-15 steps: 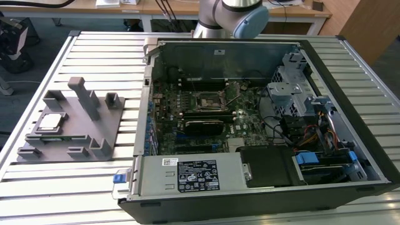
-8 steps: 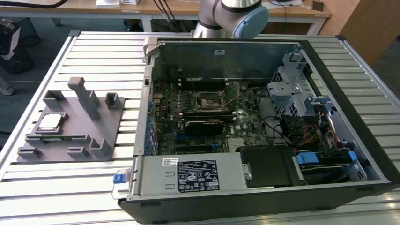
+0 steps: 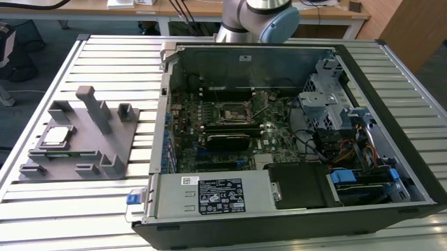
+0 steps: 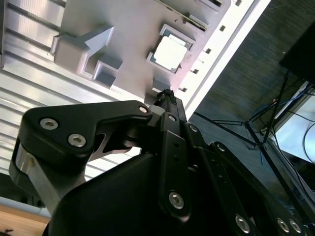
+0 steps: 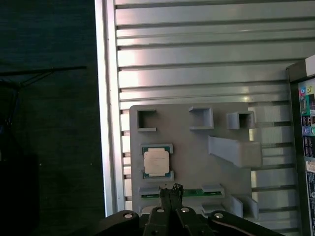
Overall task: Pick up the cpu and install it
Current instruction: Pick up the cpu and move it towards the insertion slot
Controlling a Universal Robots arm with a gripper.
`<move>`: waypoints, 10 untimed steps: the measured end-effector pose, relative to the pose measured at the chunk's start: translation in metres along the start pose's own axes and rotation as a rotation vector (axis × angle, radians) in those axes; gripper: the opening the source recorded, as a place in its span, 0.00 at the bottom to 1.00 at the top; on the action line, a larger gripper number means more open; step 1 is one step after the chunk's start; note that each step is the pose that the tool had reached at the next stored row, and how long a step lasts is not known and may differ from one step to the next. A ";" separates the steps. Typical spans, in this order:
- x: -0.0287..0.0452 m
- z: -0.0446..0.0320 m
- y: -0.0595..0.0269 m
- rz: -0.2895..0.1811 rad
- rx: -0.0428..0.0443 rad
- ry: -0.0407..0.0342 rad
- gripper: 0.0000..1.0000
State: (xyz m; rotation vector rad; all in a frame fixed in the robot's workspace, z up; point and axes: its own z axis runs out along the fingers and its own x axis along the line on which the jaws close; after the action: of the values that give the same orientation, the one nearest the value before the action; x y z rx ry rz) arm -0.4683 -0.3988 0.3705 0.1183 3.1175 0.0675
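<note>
The cpu (image 3: 57, 135) is a small square chip with a pale metal top. It lies flat in a recess of the grey holder block (image 3: 87, 144) on the slatted table, at the exterior view's left. Both wrist views look down on the cpu (image 5: 157, 161) (image 4: 168, 52) from some height. My gripper (image 5: 171, 189) (image 4: 165, 94) hangs above the holder, its black fingertips pressed together with nothing between them, just beside the chip and well clear of it. The black square socket (image 3: 231, 111) sits on the motherboard inside the open computer case (image 3: 363, 151).
The holder block carries upright posts (image 3: 87, 104) and small brackets, plus a green memory strip (image 5: 189, 192) in a slot near the chip. The case walls, drive cage (image 3: 325, 99) and cables surround the motherboard. The table edge (image 5: 106, 123) runs close beside the holder.
</note>
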 end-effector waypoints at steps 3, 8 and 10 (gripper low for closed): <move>0.0016 0.0007 -0.0001 0.000 0.0001 0.0017 0.11; 0.0024 0.0040 -0.0003 0.000 0.0014 0.0025 0.11; 0.0024 0.0047 -0.0004 0.000 0.0050 0.0020 0.11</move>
State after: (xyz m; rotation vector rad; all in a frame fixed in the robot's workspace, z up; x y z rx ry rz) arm -0.4706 -0.3988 0.3658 0.1185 3.1199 0.0598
